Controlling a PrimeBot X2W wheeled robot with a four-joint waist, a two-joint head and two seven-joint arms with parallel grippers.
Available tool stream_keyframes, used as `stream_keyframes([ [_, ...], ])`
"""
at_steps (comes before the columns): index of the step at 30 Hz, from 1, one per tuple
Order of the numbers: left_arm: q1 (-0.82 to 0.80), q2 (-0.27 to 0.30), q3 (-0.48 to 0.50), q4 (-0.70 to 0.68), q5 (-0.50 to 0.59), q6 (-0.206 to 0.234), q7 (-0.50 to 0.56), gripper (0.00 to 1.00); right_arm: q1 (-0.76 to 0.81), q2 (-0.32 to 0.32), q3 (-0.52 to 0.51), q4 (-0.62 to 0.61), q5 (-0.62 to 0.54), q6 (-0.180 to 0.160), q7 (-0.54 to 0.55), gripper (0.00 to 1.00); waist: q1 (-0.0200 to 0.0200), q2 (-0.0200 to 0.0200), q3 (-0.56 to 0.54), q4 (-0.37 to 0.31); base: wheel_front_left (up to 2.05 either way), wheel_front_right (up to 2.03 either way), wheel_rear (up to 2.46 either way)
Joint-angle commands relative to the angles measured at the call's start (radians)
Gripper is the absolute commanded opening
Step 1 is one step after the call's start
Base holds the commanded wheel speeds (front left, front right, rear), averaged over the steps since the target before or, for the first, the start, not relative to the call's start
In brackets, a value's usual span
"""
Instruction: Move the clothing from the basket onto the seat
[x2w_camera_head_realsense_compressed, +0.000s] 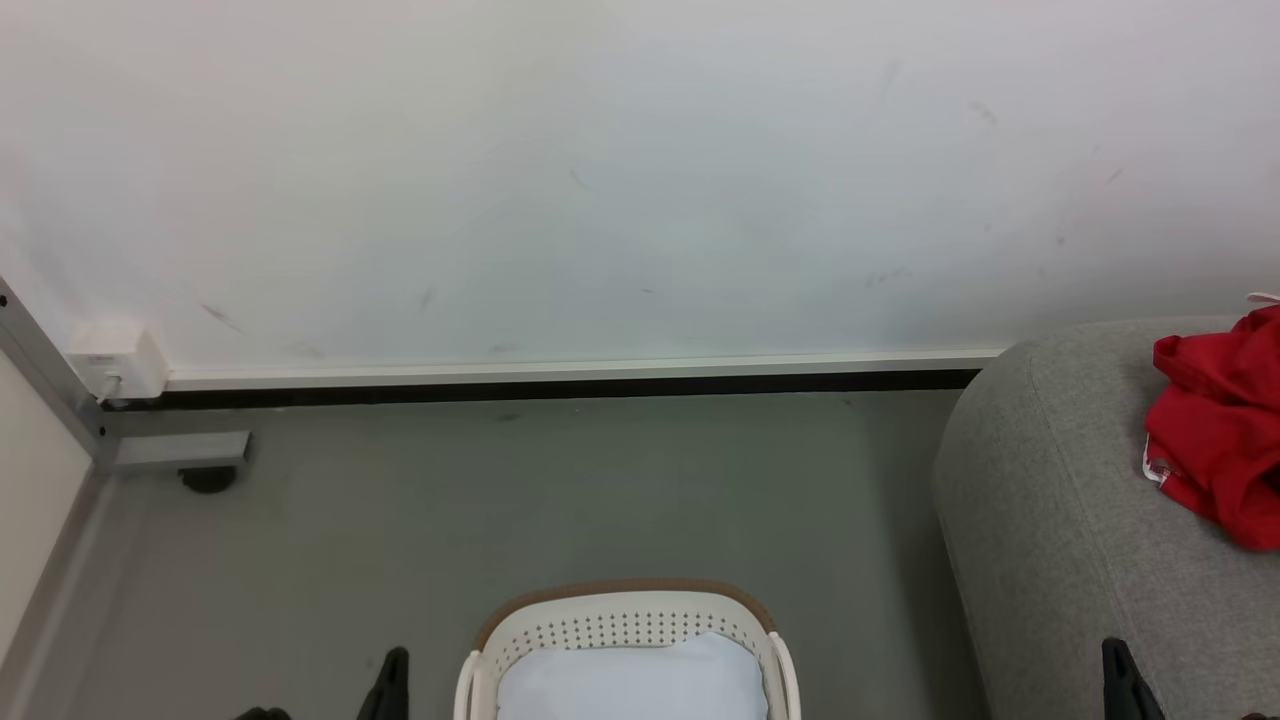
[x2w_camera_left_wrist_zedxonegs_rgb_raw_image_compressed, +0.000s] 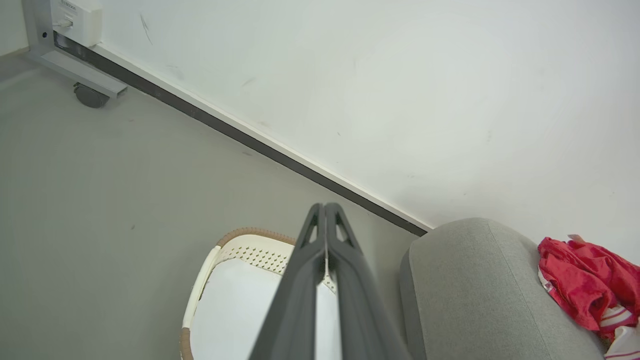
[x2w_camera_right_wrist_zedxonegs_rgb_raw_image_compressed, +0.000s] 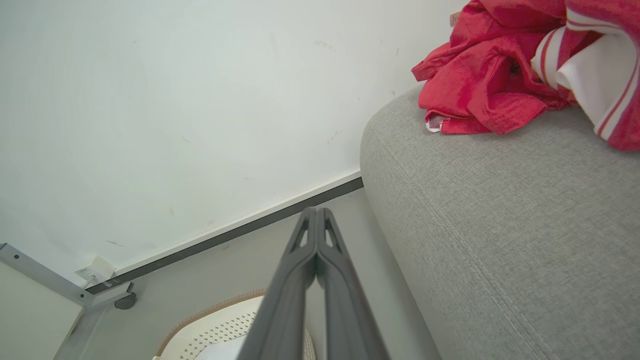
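Filling the basket (x2w_camera_head_realsense_compressed: 620, 625): pale clothing (x2w_camera_head_realsense_compressed: 630, 685)

Perforated plastic basket (x2w_camera_head_realsense_compressed: 620, 625) — woven grey seat (x2w_camera_head_realsense_compressed: 1060, 520), crumpled red cloth clothing (x2w_camera_head_realsense_compressed: 1215, 430).

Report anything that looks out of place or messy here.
Nothing is spilled or broken. The red clothing lies crumpled in a heap on the grey seat, not spread flat. The basket holds pale clothing. The wall bears faint dark scuffs.
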Motion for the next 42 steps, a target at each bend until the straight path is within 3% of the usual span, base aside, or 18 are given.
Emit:
stream_keyframes([
  [1,-0.026,0.002,0.01,-0.018,-0.048,-0.005,0.01,0.0,-0.029,-0.009,-0.007,-0.019,0.046,0.0,0.009,0.0,0.0,0.0,0.0,0.0,0.0,0.0,0.0],
  [42,-0.081,0.005,0.104,-0.047,-0.536,-0.028,0.148,0.0,-0.097,-0.016,-0.036,-0.045,0.563,-0.001,0.147,0.0,0.0,0.0,0.009,-0.007,0.0,0.0,0.0],
])
